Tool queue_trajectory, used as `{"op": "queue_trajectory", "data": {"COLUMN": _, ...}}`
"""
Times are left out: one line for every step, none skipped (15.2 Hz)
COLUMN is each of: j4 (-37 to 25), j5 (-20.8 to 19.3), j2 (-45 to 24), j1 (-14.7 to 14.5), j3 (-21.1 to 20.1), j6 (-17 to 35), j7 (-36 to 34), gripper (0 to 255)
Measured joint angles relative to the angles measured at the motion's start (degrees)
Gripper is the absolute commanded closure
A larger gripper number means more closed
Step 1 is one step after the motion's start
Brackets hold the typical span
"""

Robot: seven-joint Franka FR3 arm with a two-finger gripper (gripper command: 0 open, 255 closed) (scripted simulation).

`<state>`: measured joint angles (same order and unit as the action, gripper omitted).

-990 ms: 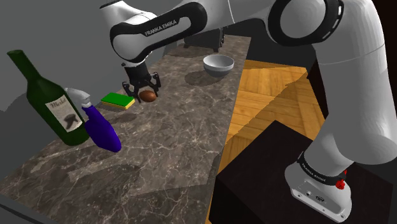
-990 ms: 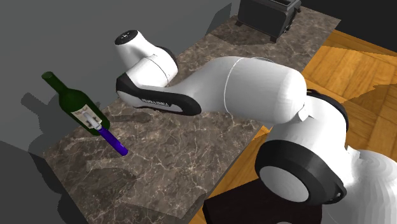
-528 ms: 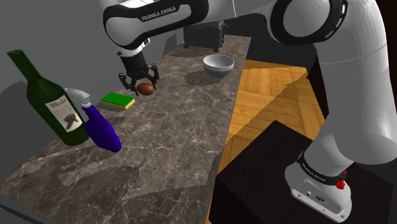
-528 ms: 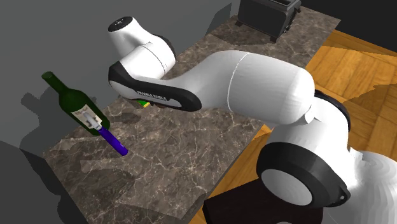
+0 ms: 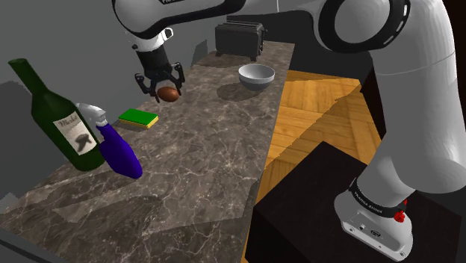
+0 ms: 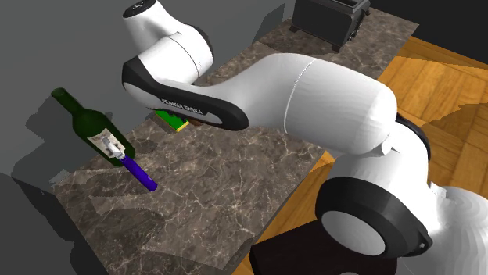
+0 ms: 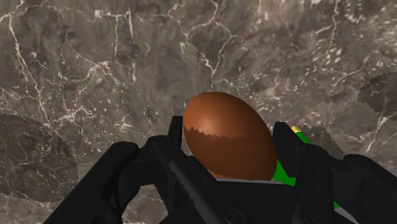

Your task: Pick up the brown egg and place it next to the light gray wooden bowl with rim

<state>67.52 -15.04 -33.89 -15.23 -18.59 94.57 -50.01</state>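
Above a dark marbled desk [image 5: 202,149], the arm's jaws are clamped on the brown egg [image 5: 169,93], held clear of the surface. The pickup looks done; the carry to the grey bowl [image 5: 256,75], well apart, remains.

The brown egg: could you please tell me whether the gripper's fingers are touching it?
Touching. The wrist view shows the black fingers pressed against both sides of the brown egg, with no gap.
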Motion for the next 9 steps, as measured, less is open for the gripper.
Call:
{"op": "queue_trajectory", "data": {"j4": -0.71, "j5": 0.04, "j2": 0.06, "j1": -0.06, "j3": -0.02, "j6": -0.77, "j7": 0.13, "gripper": 255}}
{"op": "queue_trajectory", "data": {"j4": -1.55, "j5": 0.05, "j2": 0.07, "j1": -0.21, "j3": -0.04, "j6": -1.60, "j7": 0.17, "gripper": 255}}
{"op": "queue_trajectory", "data": {"j4": -2.83, "j5": 0.01, "j2": -0.25, "j1": -0.37, "j3": -0.01, "j6": -2.53, "j7": 0.34, "gripper": 255}}
{"op": "queue_trajectory", "data": {"j4": -3.49, "j5": 0.03, "j2": -0.20, "j1": -0.44, "j3": -0.01, "j6": -3.24, "j7": 0.44, "gripper": 255}}
{"op": "queue_trajectory", "data": {"j4": -2.48, "j5": 0.24, "j2": 0.72, "j1": 0.08, "j3": -0.04, "j6": -3.09, "j7": 0.79, "gripper": 255}}
{"op": "queue_trajectory", "data": {"j4": 0.41, "j5": 0.63, "j2": 2.51, "j1": 1.14, "j3": -0.10, "j6": -1.94, "j7": 1.26, "gripper": 255}}
{"op": "queue_trajectory", "data": {"j4": 2.96, "j5": 1.07, "j2": 4.31, "j1": 2.27, "j3": -0.11, "j6": -1.09, "j7": 1.96, "gripper": 255}}
{"op": "queue_trajectory", "data": {"j4": 6.09, "j5": 1.59, "j2": 6.53, "j1": 3.45, "j3": -0.14, "j6": -0.06, "j7": 2.62, "gripper": 255}}
{"op": "queue_trajectory", "data": {"j4": 9.50, "j5": 2.12, "j2": 8.73, "j1": 4.79, "j3": -0.08, "j6": 1.33, "j7": 3.52, "gripper": 255}}
